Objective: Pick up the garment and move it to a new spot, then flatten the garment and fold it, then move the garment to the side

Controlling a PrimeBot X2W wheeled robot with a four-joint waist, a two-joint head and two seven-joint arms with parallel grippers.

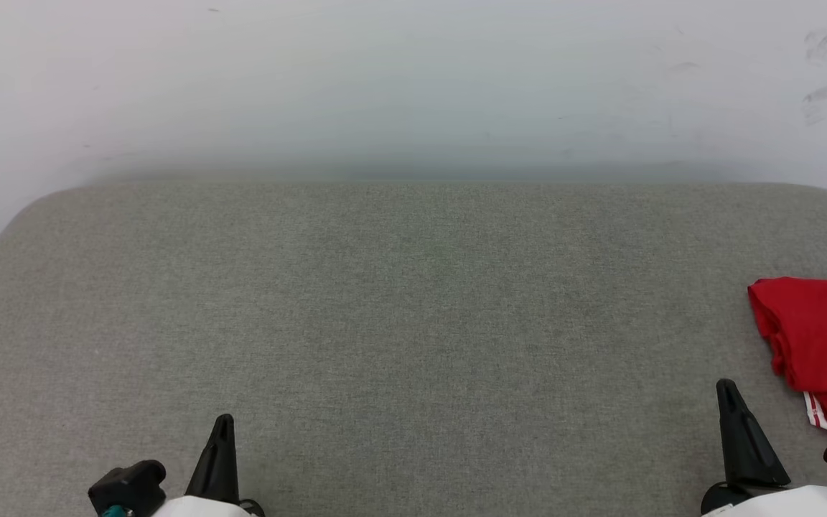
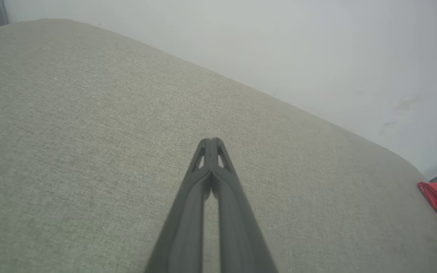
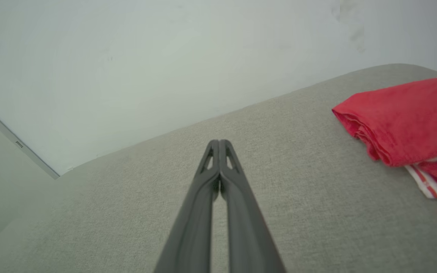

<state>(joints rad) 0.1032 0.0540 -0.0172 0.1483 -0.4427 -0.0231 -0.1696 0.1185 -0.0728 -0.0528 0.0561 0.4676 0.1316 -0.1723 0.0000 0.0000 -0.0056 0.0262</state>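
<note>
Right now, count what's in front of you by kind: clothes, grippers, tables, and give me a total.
Shirts: 1, the red shirt at the right.
Grippers: 2, the left gripper and the right gripper, both shut, empty.
Tables: 1, the gray table.
Total: 4.

The worktop [image 1: 413, 301] is covered in grey woven cloth: matt, with a fine, slightly rough weave ahead of the fingers [image 2: 188, 212] and to both sides of them. The fingers of the left gripper [image 2: 211, 141] and the right gripper [image 3: 219, 142] are dark grey, smooth and matt, plastic in look. The garment [image 3: 404, 113], right of the right fingers, is soft red cloth, matt, creased at its folds; its trim [image 3: 427, 185] is striped white and red. The wall [image 1: 413, 79] beyond the fingers is pale, smooth, matt, with faint dark scuffs. The wrist shells [image 1: 794, 502] behind the fingers are white and smooth.
</note>
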